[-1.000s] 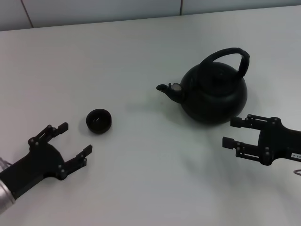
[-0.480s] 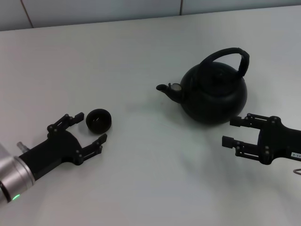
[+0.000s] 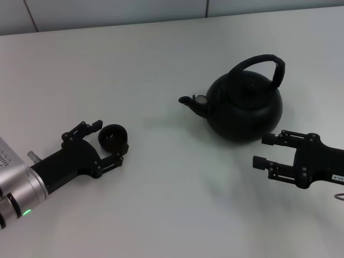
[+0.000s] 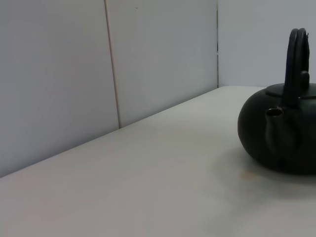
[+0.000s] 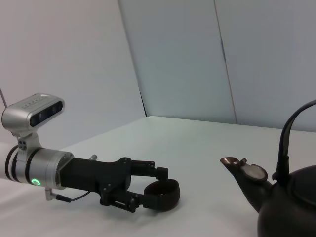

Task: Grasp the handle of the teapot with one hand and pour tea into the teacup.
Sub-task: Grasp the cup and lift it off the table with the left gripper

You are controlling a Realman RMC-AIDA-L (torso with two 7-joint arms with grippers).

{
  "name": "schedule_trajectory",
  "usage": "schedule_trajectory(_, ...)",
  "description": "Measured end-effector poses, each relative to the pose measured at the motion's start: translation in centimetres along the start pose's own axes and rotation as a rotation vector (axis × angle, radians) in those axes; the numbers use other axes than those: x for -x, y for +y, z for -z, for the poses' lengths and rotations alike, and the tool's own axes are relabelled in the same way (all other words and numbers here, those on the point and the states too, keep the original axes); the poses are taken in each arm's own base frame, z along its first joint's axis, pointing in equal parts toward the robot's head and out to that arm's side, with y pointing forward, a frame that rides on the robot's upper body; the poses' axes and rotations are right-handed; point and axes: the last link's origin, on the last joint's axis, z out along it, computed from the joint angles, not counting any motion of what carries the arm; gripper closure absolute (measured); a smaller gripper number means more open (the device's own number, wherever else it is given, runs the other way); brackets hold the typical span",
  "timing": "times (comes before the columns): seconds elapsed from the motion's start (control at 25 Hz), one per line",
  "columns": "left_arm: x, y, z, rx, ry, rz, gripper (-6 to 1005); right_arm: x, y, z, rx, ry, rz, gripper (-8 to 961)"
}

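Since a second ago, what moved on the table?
The left gripper slid forward to the teacup, and its open fingers now sit either side of the cup, not yet closed on it. The teacup, the teapot and the right gripper, open beside the teapot, stayed put.

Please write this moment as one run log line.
left end effector: open around teacup | right end effector: open beside teapot | handle: ungrasped
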Motion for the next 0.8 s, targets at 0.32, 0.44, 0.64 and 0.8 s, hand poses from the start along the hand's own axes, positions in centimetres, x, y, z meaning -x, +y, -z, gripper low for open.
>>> schedule_trajectory(0.32,-0.12,-0.22,-0.62,-0.003,-0.017,-0.007,161,0.04,-0.06,0.05,-0.003,0.0,0.002,305)
schedule_trajectory(0.44,-0.04,-0.24,-0.62,-0.004,-0.023,-0.007,161,0.09,-0.09,0.01,-0.003,-0.001,0.003,305)
schedule_trajectory(0.64,-0.03,-0.26,-0.63,-0.004,-0.024,-0.005,162,0.17,-0.15,-0.05,-0.002,-0.002,0.005,306)
schedule_trajectory(0.8,-0.05,-0.27,-0.67,-0.004,-0.025,-0.004,162,0.24,-0.18,-0.11,-0.001,-0.002,0.007,306)
